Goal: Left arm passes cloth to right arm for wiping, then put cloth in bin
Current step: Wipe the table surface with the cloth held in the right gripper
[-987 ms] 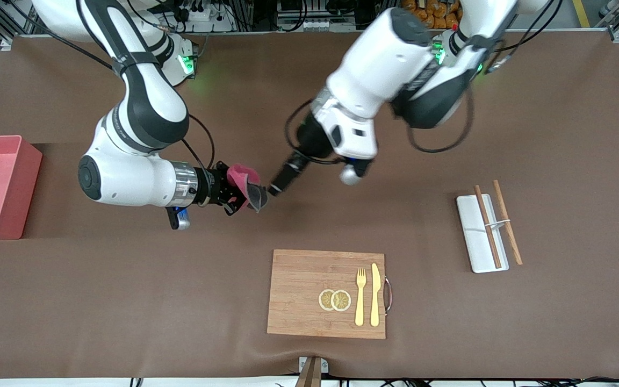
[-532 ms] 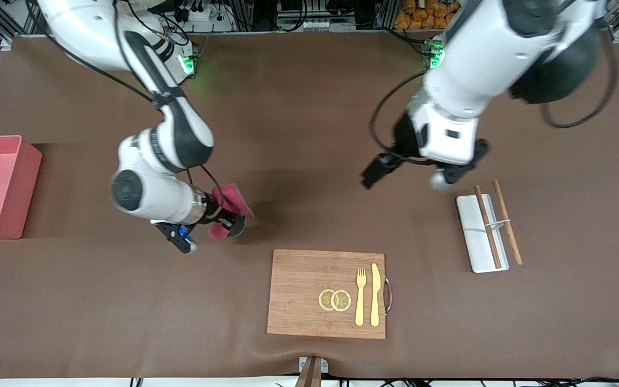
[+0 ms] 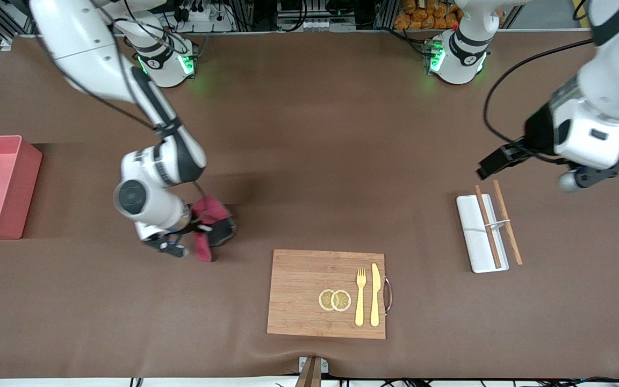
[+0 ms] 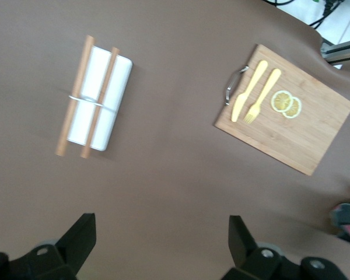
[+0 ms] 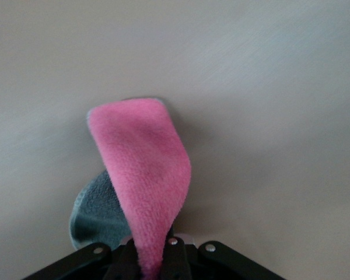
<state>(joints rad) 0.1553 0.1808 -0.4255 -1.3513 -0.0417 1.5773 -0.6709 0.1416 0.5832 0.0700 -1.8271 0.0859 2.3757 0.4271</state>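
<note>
Brown table mat everywhere. My right gripper [image 3: 202,232] is clamped on the cloth [image 3: 208,214], low over the mat, bin [image 3: 3,185] off toward my right arm's end. My left gripper [image 3: 486,171] hangs wide open over the white tray [image 3: 473,228], holding nothing.

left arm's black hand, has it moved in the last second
Yes. The left arm's black hand has swung from mid-table toward its own end, now open above the white oblong tray with the wooden chopsticks.
</note>
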